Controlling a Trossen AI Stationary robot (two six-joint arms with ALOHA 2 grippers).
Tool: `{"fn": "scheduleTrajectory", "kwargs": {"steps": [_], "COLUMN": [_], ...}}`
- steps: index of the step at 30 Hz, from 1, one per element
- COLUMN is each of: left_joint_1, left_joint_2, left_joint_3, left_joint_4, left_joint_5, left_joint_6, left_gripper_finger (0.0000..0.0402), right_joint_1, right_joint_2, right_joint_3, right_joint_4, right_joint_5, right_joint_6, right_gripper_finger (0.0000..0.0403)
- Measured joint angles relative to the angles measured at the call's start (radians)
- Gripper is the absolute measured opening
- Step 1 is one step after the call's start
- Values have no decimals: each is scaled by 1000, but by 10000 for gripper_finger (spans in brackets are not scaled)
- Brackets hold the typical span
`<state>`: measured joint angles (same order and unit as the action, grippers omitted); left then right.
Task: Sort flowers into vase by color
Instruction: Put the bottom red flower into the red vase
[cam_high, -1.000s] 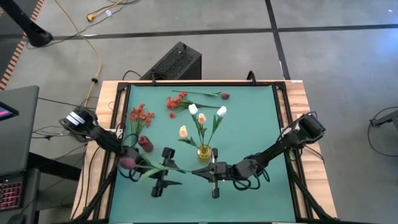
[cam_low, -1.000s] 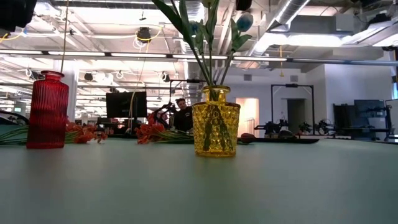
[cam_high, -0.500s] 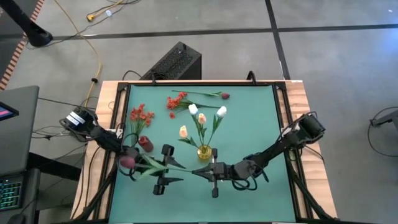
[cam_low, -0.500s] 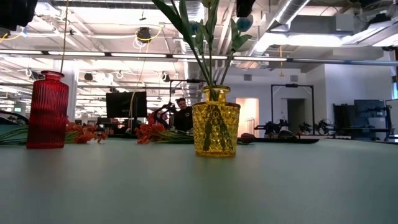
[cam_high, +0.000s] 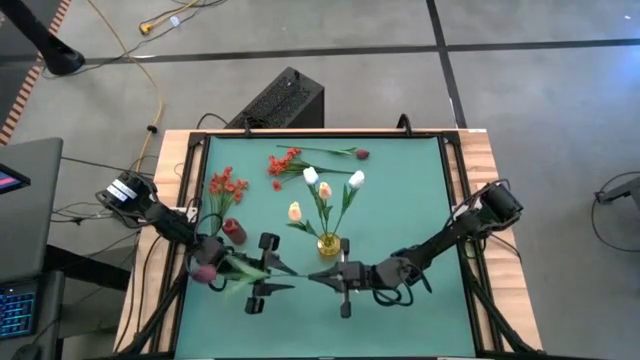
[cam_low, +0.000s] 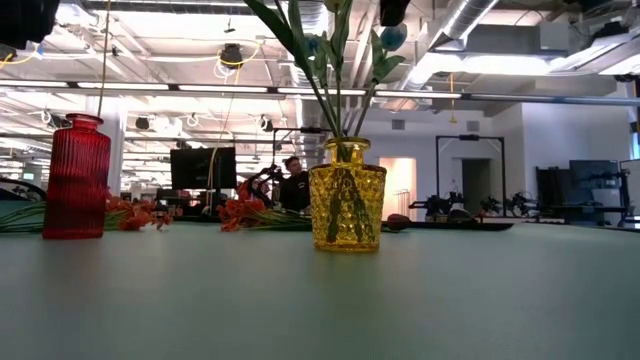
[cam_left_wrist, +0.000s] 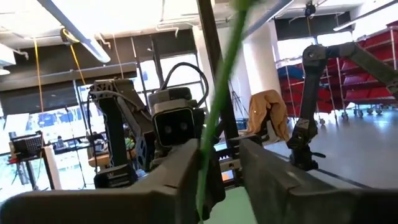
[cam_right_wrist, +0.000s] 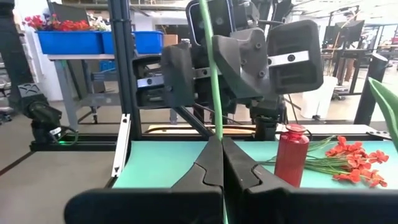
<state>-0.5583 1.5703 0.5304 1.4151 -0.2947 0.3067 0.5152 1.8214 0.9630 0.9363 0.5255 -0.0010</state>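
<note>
Right claw (cam_high: 318, 276) clamped; left claw (cam_high: 283, 268) half-open.

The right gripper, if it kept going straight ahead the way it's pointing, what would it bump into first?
Probably the left gripper, facing the right gripper just past the green stem it pinches. The red vase sits off to one side.

tulips (cam_high: 325, 192) in vase (cam_high: 328, 244) — table centre | loose flowers (cam_high: 228, 185) behind, left | bottle (cam_high: 235, 231) left of vase

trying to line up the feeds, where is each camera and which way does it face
High: overhead, straight down on table; both arms show.
Low: table height, level past yellow vase and red vase; no arm.
Left wrist: past left gripper at a stem.
Right wrist: past shut right gripper.
Both wrist views share that stem.
</note>
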Motion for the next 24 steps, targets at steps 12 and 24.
{"fn": "scheduleTrajectory", "kwargs": {"steps": [12,24], "left_joint_1": [0,0], "left_joint_2": [0,-2], "left_joint_3": [0,-1], "left_joint_4": [-2,-16], "left_joint_5": [23,-78], "left_joint_6": [16,4], "left_gripper_finger": [2,0], "right_joint_1": [-1,-34], "right_joint_2": [0,-1], "right_joint_3": [0,0], "right_joint_4": [2,1], "right_joint_5": [-31,-30], "right_joint_6": [0,34], "right_gripper_finger": [58,193]}}
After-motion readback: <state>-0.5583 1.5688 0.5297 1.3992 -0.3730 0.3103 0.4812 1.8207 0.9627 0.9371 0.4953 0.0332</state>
